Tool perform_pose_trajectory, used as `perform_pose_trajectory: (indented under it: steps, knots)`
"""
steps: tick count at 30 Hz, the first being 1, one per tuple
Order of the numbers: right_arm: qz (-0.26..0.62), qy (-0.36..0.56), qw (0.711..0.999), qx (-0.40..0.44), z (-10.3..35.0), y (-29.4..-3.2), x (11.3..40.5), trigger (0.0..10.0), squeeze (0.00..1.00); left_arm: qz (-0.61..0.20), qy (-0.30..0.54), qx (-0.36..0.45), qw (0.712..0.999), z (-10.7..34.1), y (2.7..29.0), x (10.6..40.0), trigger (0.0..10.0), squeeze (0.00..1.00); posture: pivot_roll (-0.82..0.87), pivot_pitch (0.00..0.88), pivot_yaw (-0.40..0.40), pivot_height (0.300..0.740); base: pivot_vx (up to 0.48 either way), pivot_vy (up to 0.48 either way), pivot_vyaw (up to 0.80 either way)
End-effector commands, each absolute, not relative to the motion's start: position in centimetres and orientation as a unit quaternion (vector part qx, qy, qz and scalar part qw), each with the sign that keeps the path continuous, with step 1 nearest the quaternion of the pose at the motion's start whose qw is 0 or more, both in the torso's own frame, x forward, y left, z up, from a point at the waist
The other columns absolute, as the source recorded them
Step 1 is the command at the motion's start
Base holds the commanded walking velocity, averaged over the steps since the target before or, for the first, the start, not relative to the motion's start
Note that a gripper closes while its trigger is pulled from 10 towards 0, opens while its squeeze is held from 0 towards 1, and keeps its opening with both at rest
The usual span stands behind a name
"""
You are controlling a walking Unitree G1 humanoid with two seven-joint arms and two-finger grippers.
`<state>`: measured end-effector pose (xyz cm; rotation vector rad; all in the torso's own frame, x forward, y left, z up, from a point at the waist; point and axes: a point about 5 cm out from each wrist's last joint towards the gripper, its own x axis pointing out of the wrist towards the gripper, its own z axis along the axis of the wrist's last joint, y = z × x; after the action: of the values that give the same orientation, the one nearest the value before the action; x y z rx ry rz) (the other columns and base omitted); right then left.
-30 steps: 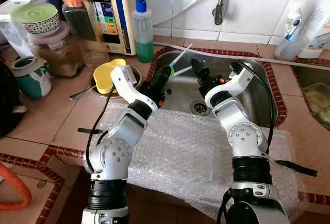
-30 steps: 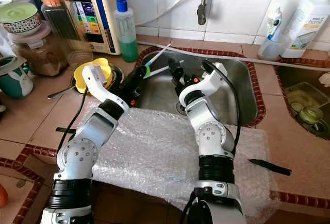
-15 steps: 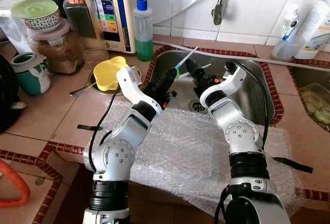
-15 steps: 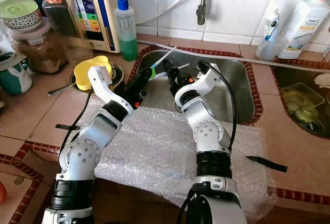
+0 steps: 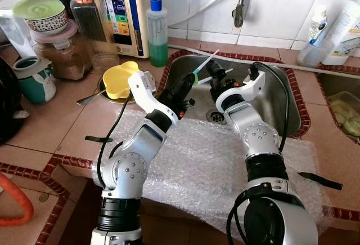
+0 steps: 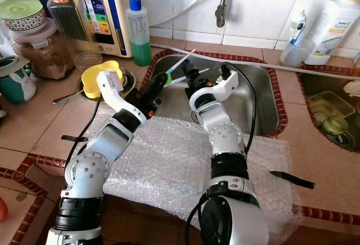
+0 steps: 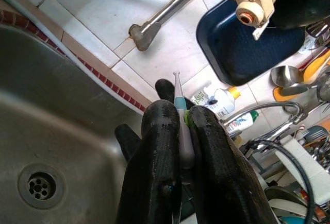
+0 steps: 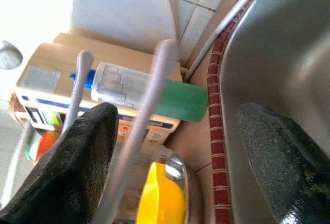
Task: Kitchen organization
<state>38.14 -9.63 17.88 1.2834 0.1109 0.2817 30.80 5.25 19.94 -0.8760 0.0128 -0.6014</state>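
From the head, we see both arms reach over the sink (image 5: 281, 96). Our left gripper (image 5: 188, 84) holds a pale two-pronged utensil that slants up over the sink's far-left part. The right gripper (image 5: 216, 79) sits just beside it, near the drain (image 5: 215, 115). A yellow cup (image 5: 118, 80) rests on the counter (image 5: 50, 121) to the left, by a green bottle (image 5: 156, 31).

At the left wrist, our fingers (image 7: 206, 147) are clamped on the utensil (image 7: 180, 116) low on its handle, most of it standing free above. So short a hold could let it pivot or slip into the sink if bumped.

At the right wrist, the fingers (image 8: 77, 152) stand wide apart, with a pale rod (image 8: 149, 90), probably that handle, between them. If we close off-centre here, we may knock it out of the left grip; the two grippers are also close enough to collide.
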Motion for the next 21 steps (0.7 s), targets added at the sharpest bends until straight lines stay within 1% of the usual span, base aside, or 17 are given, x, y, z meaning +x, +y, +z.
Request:
perform_pose_trajectory:
  steps: [1, 7, 21]
  knots:
    - [0.159, 0.058, 0.762, 0.625, 18.62, -6.98, 38.07, 0.0, 0.0, -0.3, 0.01, -0.436, 0.849, 20.31, 3.93, 30.36, 10.0, 0.0, 0.07, 0.078, 0.004, 0.74, 0.0, 0.0, 0.0]
    - [0.176, 0.058, 0.764, 0.618, 18.97, -6.49, 38.21, 0.0, 0.0, -0.293, 0.012, -0.44, 0.849, 20.05, 3.97, 30.26, 10.0, 0.0, 0.07, 0.078, -0.004, 0.74, 0.0, 0.0, 0.0]
    - [0.176, 0.061, 0.765, 0.617, 18.46, -6.37, 38.44, 0.0, 0.0, -0.298, 0.021, -0.441, 0.847, 19.9, 3.74, 30.16, 10.0, 0.0, 0.07, 0.075, 0.0, 0.74, 0.0, 0.0, 0.0]
